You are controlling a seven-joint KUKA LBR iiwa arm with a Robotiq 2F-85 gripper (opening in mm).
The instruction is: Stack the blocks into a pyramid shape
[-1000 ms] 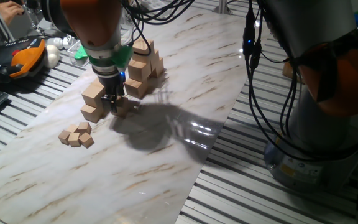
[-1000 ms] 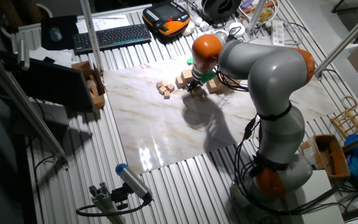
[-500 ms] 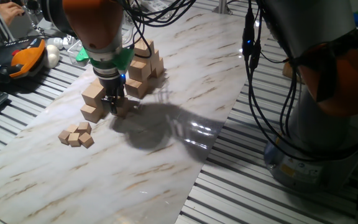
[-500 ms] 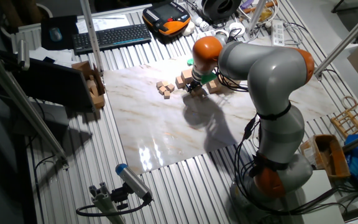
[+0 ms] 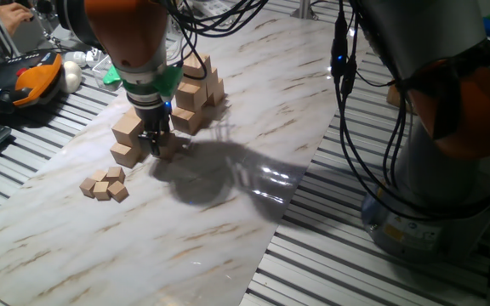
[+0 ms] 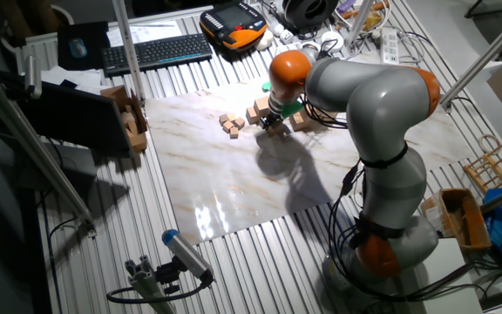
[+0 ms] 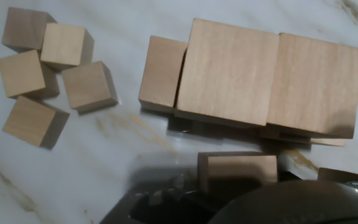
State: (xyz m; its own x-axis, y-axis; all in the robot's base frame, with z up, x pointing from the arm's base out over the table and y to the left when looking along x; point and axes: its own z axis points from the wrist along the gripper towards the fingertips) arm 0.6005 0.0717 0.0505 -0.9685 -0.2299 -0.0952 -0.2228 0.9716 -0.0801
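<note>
claw (image 5: pixel 155 144) low among blocks (image 5: pixel 196 87); grip unclear; no writing legible.

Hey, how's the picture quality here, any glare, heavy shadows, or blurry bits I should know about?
One fixed view: glare patch on the marble tabletop, arm's dark shadow beside the gripper. Other fixed view: glare near the table's front edge, blocks tiny. Hand view: soft focus, the blocks slightly blurred, bottom edge dark.

One fixed view looked down from closer above the table (image 5: pixel 228 212); the other looked down from far off. The hand view faced straight down, sharing the blocks (image 7: pixel 229 71).
</note>
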